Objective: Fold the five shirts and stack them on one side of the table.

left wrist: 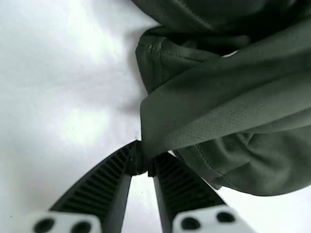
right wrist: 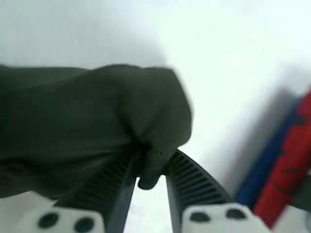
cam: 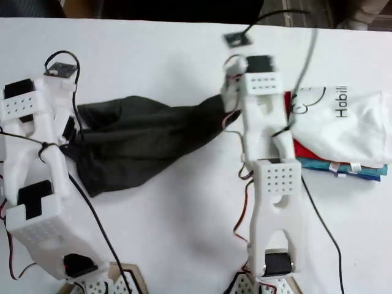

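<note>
1. The dark shirt (cam: 135,144) lies unfolded and crumpled on the tabletop (cam: 177,226), drawn out long between my two arms.
2. My left tool (left wrist: 142,165) is clenched on a hemmed edge of it, with the cloth pinched right at the fingertips.
3. My right tool (right wrist: 148,170) is clenched on a bunched end of the same shirt, at the far end from the left one.
4. On my right side, folded shirts are piled just beside my right arm (cam: 275,184). A white shirt (cam: 349,122) with print is on top, a red shirt (cam: 304,149) lies under it, and blue shirts (cam: 343,168) are at the bottom.
5. My right arm stands between that pile and the dark shirt.
</note>
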`<state>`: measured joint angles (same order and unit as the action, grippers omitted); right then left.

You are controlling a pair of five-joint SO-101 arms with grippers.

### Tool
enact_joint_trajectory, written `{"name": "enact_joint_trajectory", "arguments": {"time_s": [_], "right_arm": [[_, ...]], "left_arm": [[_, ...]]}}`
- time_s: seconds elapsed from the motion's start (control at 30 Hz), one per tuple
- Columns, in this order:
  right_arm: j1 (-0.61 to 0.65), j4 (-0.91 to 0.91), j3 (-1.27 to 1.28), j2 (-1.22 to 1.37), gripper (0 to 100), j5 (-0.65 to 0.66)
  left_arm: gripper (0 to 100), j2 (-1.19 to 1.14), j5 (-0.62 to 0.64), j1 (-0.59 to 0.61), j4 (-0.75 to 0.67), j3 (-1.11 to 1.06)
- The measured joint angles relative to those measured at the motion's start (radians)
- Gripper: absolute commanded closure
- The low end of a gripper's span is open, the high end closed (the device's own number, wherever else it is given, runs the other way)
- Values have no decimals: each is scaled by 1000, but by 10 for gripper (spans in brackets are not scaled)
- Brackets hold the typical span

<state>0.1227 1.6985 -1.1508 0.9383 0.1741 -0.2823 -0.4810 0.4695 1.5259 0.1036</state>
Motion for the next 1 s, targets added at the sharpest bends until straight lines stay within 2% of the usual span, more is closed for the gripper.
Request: {"name": "enact_joint_trajectory", "arguments": {"time_s": [0.23,0.5,0.77,1.0], "right_arm": [[-61,11,80,-109,943,26],[-61,-20,666,-543,974,104],[-157,-393,1367,-974,974,147],[-227,-772,1875,-1189,976,147]], "left_arm": [[976,0,0,-61,0,0],[976,0,0,-120,8,0],[976,0,0,-241,222,209],[976,57,-46,-311,241,216]]}}
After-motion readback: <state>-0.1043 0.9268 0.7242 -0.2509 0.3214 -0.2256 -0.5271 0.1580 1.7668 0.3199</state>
